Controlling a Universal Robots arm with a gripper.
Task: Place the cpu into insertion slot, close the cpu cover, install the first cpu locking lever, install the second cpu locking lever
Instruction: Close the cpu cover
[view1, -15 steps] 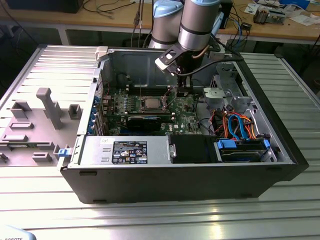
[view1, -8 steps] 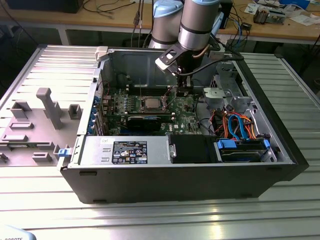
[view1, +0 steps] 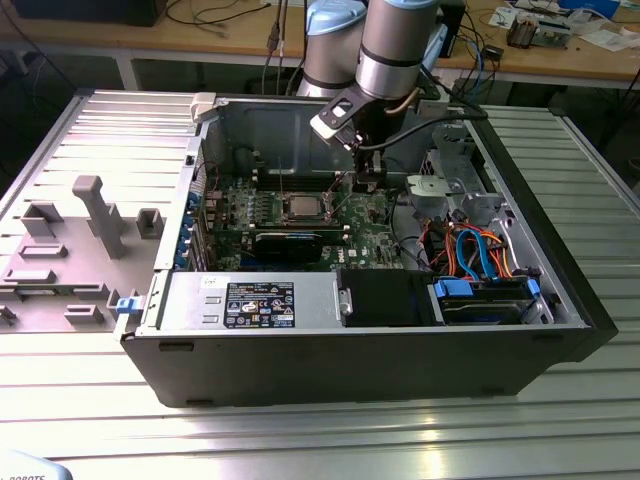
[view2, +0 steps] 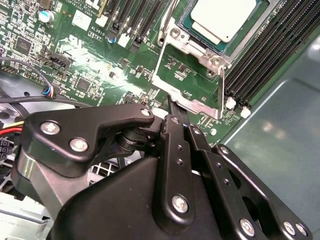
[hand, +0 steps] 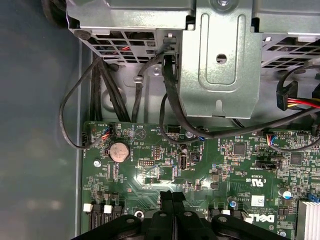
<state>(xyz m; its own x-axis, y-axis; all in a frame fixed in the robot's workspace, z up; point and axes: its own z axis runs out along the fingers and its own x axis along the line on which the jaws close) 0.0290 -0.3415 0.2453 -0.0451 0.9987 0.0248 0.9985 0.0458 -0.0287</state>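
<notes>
The cpu (view2: 225, 17) lies flat in the insertion slot (view2: 186, 21), its dull silver top showing; in the exterior view the cpu (view1: 300, 207) sits mid-board. The cpu cover (view2: 189, 98), a silver frame with a square window, stands swung open off the slot, and green board shows through the window. A thin lever rod (view2: 222, 85) runs along the cover's side. My gripper (view2: 173, 106) is shut with nothing between its fingers, its tips right at the cover's free edge; I cannot tell if they touch. In the first wrist view the gripper (hand: 172, 196) hovers over the board.
The motherboard (view1: 375, 235) lies in an open computer case (view1: 350, 360) on a slatted metal table. Black memory slots (view2: 260, 55) flank the socket. A metal drive cage (hand: 220, 60) and loose cables (hand: 167, 95) are close. A graphics card (view1: 287, 243) lies near the socket.
</notes>
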